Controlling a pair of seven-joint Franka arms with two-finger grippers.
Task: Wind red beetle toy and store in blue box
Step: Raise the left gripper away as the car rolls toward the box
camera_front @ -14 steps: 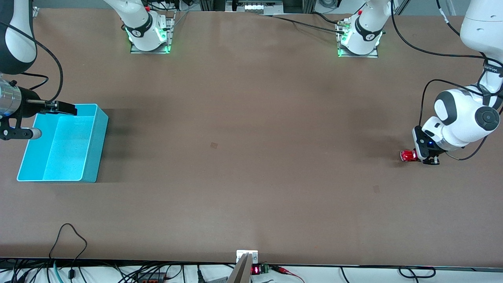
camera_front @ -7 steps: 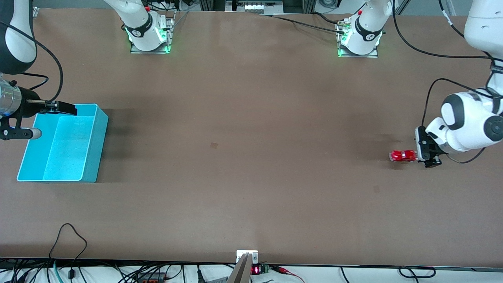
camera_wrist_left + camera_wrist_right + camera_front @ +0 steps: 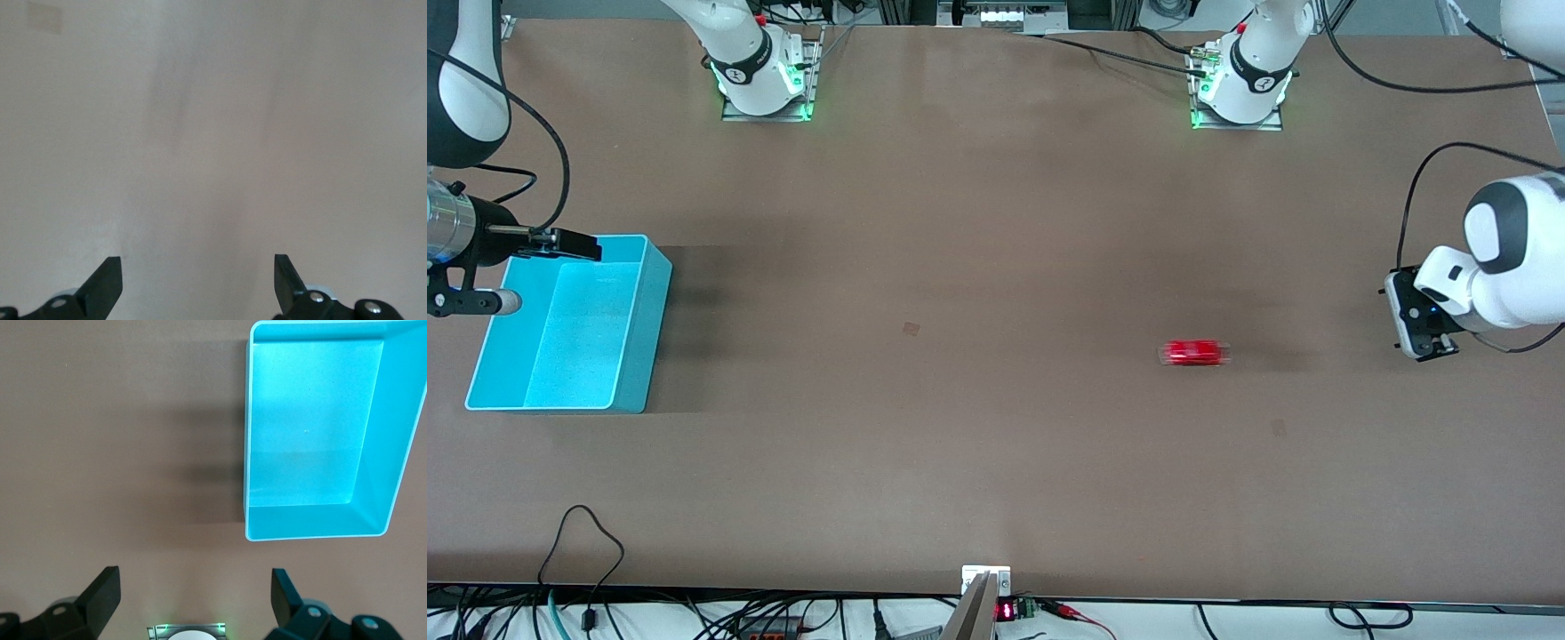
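On brown table, red beetle toy

Both arms raised — left tool and right tool open.

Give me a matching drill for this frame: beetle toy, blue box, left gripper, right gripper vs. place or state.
Column 1:
1. red beetle toy
2. blue box
3. left gripper
4. right gripper

Column 2:
A. open, over the box's rim at the right arm's end of the table
B. alone on the bare tabletop, free of both grippers, blurred
C. open and empty, over the table at the left arm's end
D. nothing inside, resting on the table at the right arm's end

Pairs: 1-B, 2-D, 3-C, 4-A
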